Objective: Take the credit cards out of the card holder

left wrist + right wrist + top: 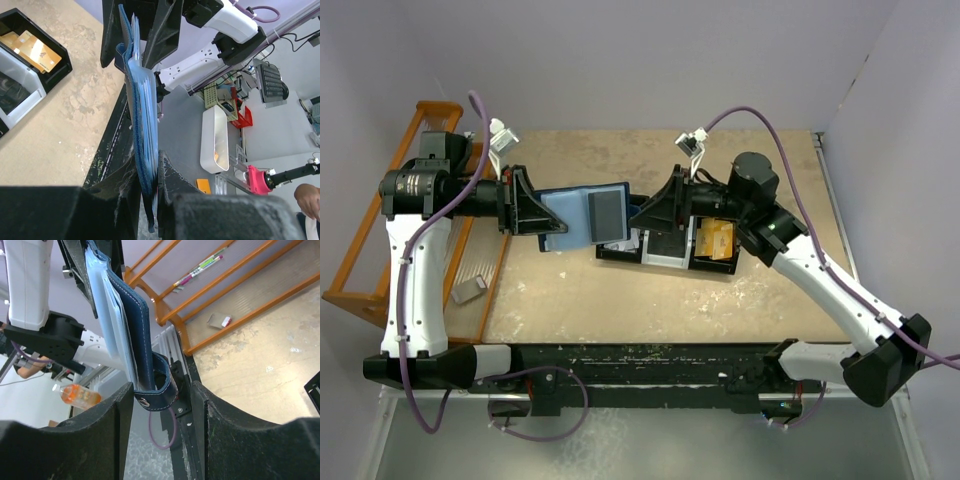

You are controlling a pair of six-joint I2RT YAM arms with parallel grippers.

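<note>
Left tool (548, 222) pinches the square card holder (582, 215), stitched navy leather with smooth pale-blue inner sleeves; right tool (160, 395) stands spread around its looped edge.

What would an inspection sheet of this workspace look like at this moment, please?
Surface: tan table top, worn and blotchy.
Job's things: card holder held open in the air between both arms; gold cards lie in the right-hand compartment of the black three-compartment tray.
Clutter: small grey box by the orange wooden rack, at the left.
Grippers: left pincer clamped on the card holder's edge; right pincer open, its fingers on either side of the holder's strap loop.
Cables: purple cables arc over both arms, clear of the card holder.
Surroundings: pale walls around the table; a white bin off the table.
</note>
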